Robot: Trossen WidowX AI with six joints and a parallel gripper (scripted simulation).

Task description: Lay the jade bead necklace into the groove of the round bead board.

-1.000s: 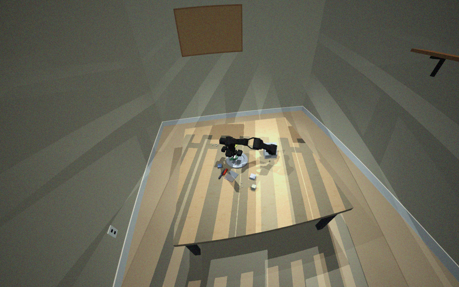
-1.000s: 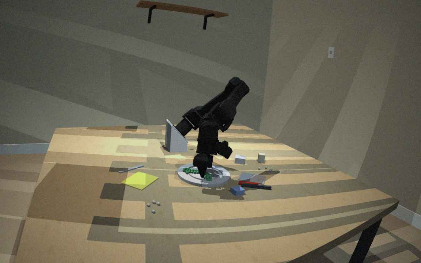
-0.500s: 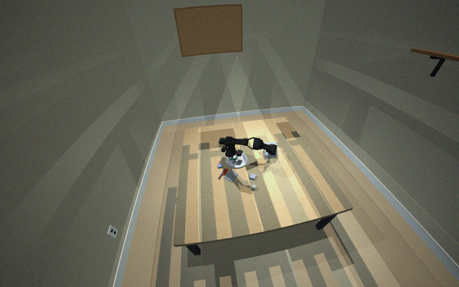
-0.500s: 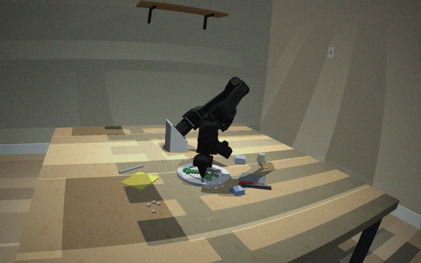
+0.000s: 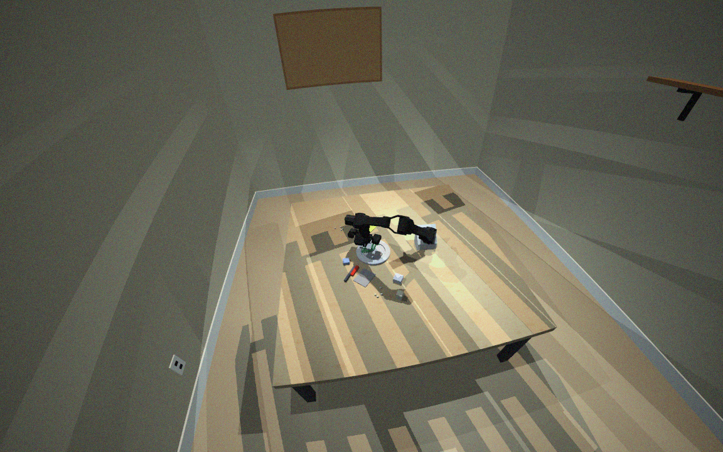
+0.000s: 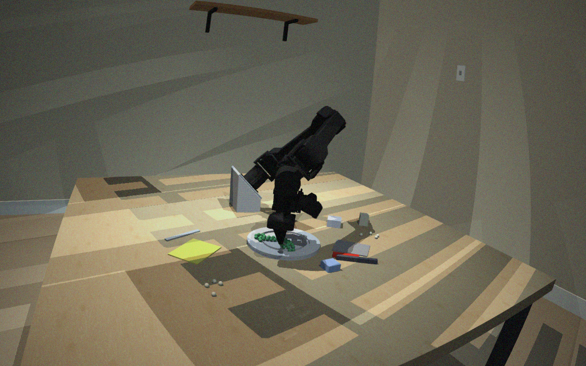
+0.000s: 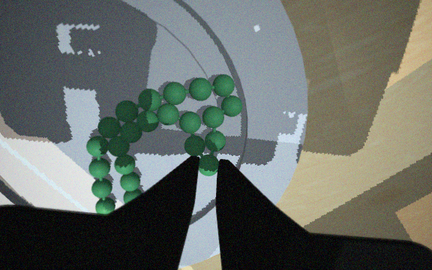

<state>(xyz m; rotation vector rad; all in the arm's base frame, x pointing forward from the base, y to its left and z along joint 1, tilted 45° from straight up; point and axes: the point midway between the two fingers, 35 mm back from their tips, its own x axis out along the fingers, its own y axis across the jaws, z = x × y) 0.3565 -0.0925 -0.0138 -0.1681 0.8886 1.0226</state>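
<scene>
While the arm (image 5: 383,220) (image 6: 304,152) bends over the round bead board (image 5: 373,258) (image 6: 263,252) (image 7: 276,75), the top view puts it well in from the table's (image 5: 425,331) (image 6: 117,318) two-legged edge. In the exterior view, a yellow square (image 6: 195,250) lies nearer the left edge. The wrist view shows jaws pinching one bead (one at a bend) of the jade necklace (image 5: 368,247) (image 6: 271,238) (image 7: 175,93), bunched upon the board.

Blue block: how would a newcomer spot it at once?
On the wooden table, find the round bead board. The blue block sits off its rim, near the red-and-black tool; deeper blue sets it apart from two paler blocks.
</scene>
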